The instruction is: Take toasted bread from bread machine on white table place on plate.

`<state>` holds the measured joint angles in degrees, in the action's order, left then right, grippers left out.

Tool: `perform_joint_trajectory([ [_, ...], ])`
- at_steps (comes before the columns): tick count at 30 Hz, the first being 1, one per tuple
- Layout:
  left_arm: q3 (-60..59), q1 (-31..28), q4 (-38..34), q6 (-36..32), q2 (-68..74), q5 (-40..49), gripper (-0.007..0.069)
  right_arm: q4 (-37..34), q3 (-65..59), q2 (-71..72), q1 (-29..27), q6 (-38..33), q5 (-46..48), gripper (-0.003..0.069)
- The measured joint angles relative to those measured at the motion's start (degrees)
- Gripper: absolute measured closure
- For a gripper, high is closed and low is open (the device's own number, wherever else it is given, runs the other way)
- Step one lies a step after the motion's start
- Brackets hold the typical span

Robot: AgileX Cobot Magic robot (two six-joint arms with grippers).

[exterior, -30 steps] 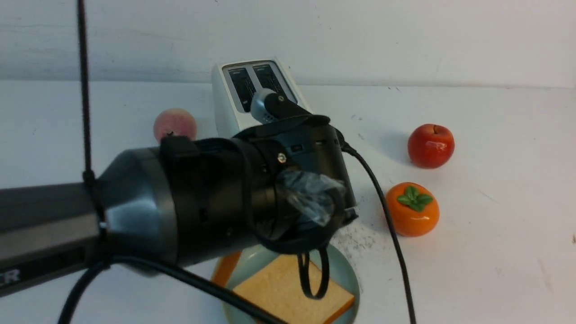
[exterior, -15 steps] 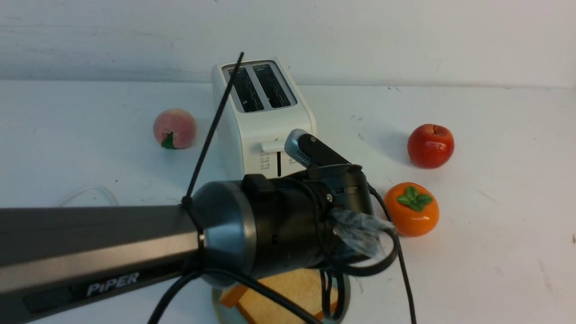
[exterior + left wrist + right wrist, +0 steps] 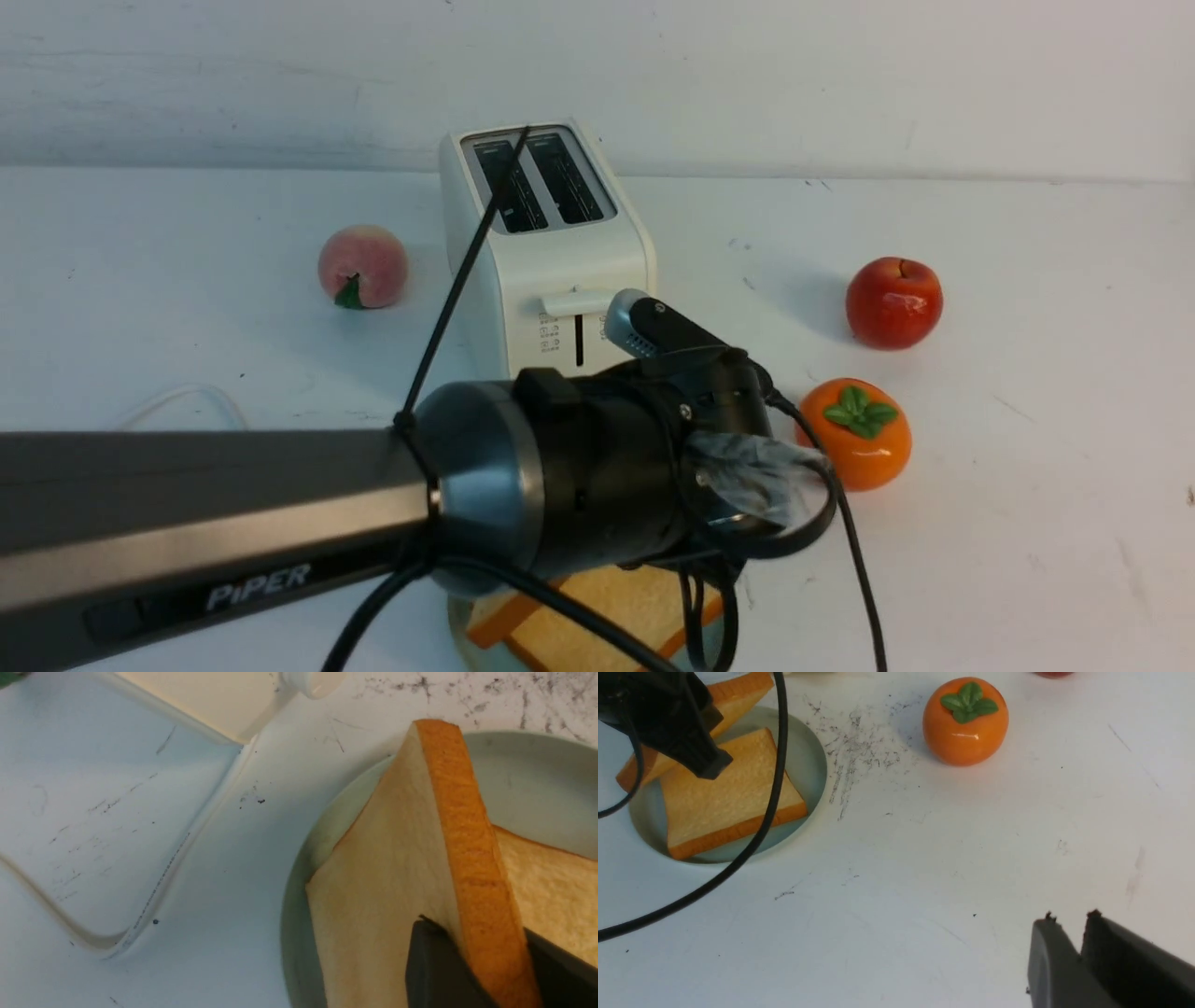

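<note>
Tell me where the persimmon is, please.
In the front view, the round orange persimmon sits right of the cream-white boxy toaster, nearer than the shiny red apple.

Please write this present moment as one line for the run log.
left gripper: around tilted toast | plate: other slice lying flat | toaster: slots empty

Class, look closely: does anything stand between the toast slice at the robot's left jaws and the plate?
Nothing visible blocks the tilted slice from the plate; however, the other slice already lies there, partly beneath it.
</note>
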<state>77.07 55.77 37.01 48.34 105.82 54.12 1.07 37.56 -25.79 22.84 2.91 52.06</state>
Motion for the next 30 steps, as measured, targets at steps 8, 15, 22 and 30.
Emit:
perform_joint_trajectory([
  [8, 0.0, 0.0, -1.28, 0.05, 0.05, -5.05, 0.0209, -1.07, 0.0, 0.0, 0.0, 0.0, 0.0, 0.0543],
  [15, 0.9, 0.0, -1.47, 7.28, 0.17, -8.94, 0.0116, -8.17, 0.49, 0.0, 0.0, -0.67, -0.72, 0.0538],
  [22, 10.32, 0.0, -3.44, 10.09, -0.61, -0.49, 0.0152, -5.72, 6.68, 0.1, 0.0, -1.61, 1.72, 0.0538],
  [30, 23.92, 0.0, -9.9, -4.74, -4.87, 9.63, 0.0568, 3.17, 15.68, 3.5, 0.0, 3.82, 12.27, 0.0672],
])
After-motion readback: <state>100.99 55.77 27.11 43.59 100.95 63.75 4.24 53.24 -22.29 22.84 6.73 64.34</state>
